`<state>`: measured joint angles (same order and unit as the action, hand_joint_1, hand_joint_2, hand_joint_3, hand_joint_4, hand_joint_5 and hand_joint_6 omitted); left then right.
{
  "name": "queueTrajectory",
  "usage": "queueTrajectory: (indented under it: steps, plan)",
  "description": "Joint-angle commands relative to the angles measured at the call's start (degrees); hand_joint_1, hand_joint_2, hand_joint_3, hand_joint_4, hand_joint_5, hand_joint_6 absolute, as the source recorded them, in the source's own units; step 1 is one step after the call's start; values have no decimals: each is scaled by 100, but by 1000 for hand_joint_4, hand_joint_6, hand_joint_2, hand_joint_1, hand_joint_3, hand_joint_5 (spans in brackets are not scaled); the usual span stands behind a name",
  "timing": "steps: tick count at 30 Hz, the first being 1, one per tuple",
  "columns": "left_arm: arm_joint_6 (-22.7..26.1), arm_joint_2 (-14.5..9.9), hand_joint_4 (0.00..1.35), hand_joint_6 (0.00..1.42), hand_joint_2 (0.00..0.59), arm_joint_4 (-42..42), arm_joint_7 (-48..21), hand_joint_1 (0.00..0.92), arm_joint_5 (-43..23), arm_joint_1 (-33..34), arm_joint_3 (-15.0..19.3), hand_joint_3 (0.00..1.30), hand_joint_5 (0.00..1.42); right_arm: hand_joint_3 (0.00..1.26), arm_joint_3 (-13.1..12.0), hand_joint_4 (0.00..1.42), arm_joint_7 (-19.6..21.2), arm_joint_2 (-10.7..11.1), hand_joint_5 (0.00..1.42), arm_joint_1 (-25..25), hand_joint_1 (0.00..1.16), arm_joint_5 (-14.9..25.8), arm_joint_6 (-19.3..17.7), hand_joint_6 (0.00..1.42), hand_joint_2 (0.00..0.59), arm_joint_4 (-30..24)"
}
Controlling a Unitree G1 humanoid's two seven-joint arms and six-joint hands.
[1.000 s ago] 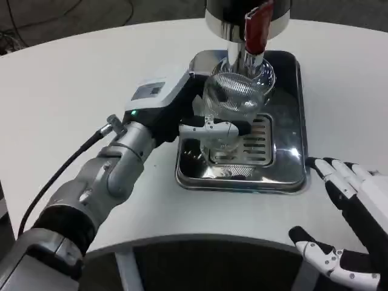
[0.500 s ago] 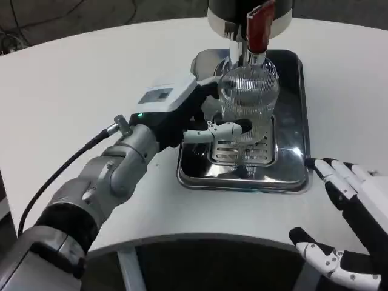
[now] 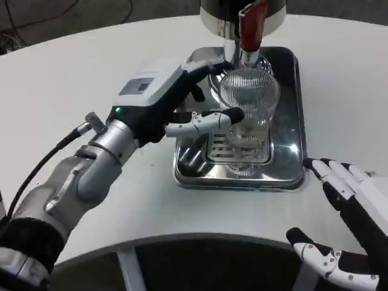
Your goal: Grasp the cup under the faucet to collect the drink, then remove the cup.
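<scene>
The ribbed glass cup (image 3: 249, 97) sits directly below the faucet (image 3: 247, 53), and that is the whole point of the placement: whatever comes out of the spout should drop straight into the open mouth. Below the faucet too lies the steel drip tray (image 3: 285, 173), its slotted grate (image 3: 237, 147) under the cup to catch any spill.

The left hand (image 3: 173, 103) is to the left of the faucet, reaching in from the side. The fingers have opened and stand to the left of the cup, so the glass is not gripped between them. It looks like the hand is letting go of the cup, leaving its mouth free under the spout.

The red lever (image 3: 248, 24) stands just above the faucet, within reach from the right. The right hand (image 3: 348, 224) waits well to the right of the faucet and nearer the table's (image 3: 60, 91) front edge, fingers spread, holding nothing. My read: the cup is in position for filling, and no liquid is visible in it yet.
</scene>
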<state>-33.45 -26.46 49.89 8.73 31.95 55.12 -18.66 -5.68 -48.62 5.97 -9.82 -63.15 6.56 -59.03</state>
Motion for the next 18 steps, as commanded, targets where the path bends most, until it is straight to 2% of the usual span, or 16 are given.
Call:
queueTrajectory:
  steps: [1,6,8,12,16,18]
  plan:
    - [-72,-461,232,778,126,-719,-308,97,-179,-561,286,252,521,25,29,0,-1,-14,0,-11,326,55,10,0,406,-97]
    - [26,-734,232,771,121,-1407,-514,95,-427,-985,675,258,515,30,89,0,-47,46,0,40,327,46,102,0,407,-94]
    - [88,-851,232,750,116,-1766,-575,85,-613,-1211,937,270,512,32,124,0,-67,72,0,118,327,31,149,0,407,-61]
    - [179,-934,257,746,115,-2436,-683,72,-1015,-1673,1430,298,512,33,175,0,-70,127,0,240,327,2,246,0,407,-32]
    - [199,-918,303,545,134,-3012,-851,61,-1522,-2056,1872,350,442,34,177,0,-26,172,0,304,328,29,326,0,407,-8]
    - [192,-854,329,425,138,-3274,-1198,46,-2235,-2200,2132,376,416,34,194,0,-2,186,0,326,328,33,354,0,407,35]
